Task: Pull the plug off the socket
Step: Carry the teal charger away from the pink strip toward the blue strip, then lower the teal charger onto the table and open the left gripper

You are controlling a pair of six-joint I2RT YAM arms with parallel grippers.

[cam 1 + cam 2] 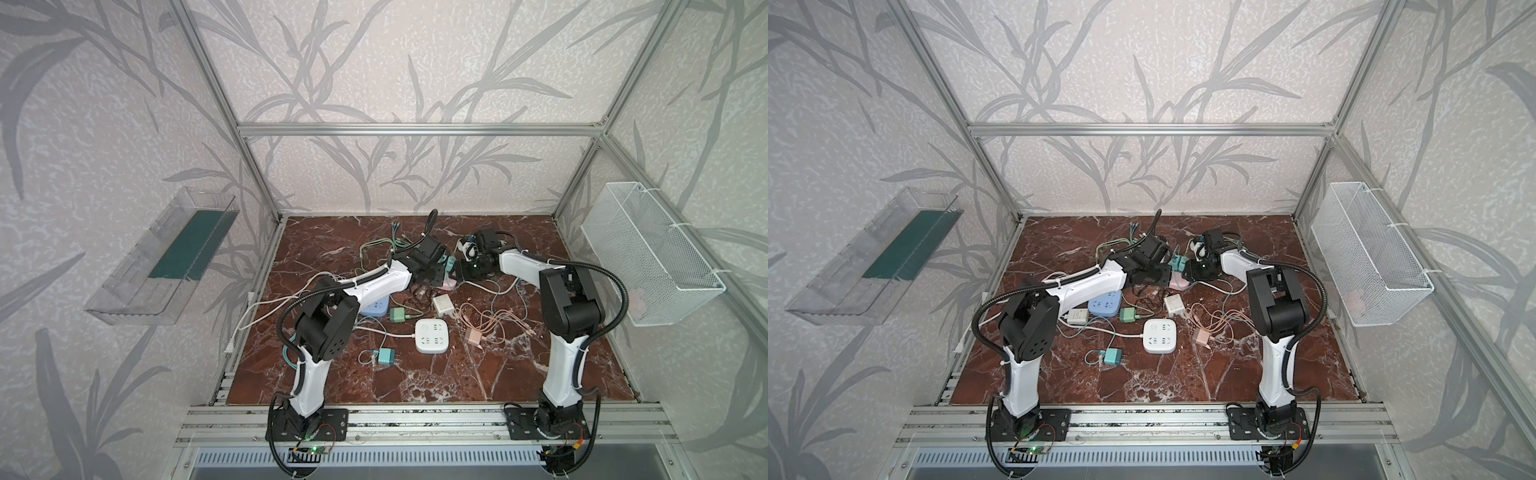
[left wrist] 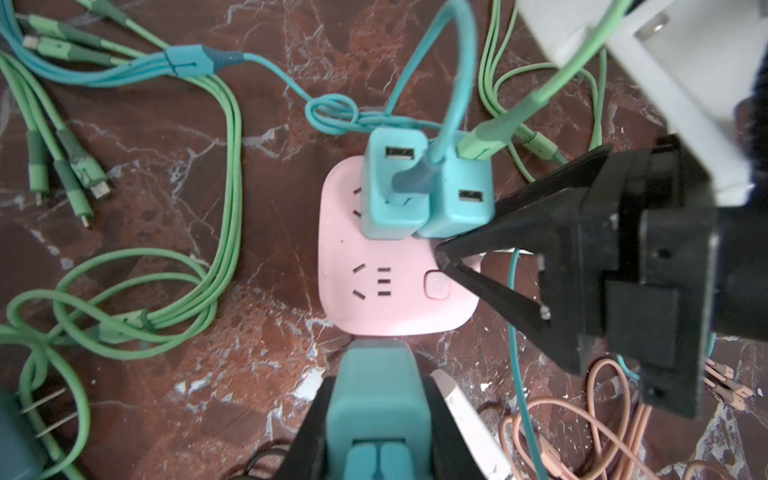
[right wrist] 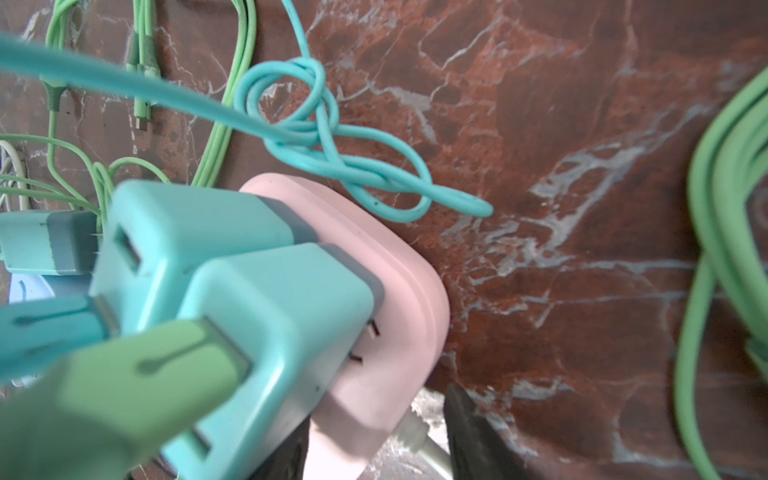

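1. One teal charger plug (image 2: 376, 419) sits clamped in my left gripper (image 2: 376, 386), jaws closed tight on its sides. Its bare prongs are clear of the pink socket (image 2: 395, 299).
2. That socket lies just beyond my left gripper, flat on the marble tabletop (image 2: 249, 353).
3. Two other chargers stand plugged into the half farther from my left gripper: the teal-cable charger (image 2: 390, 208) and the green-cable charger (image 2: 457, 203).
4. My right gripper (image 2: 442, 254) meets the socket's corner beside the power button (image 2: 436, 284), jaws partway apart, gripping nothing. One finger (image 3: 469, 432) stands just clear of the socket's side.
5. Green cables (image 2: 224, 166) loop beside my left gripper.
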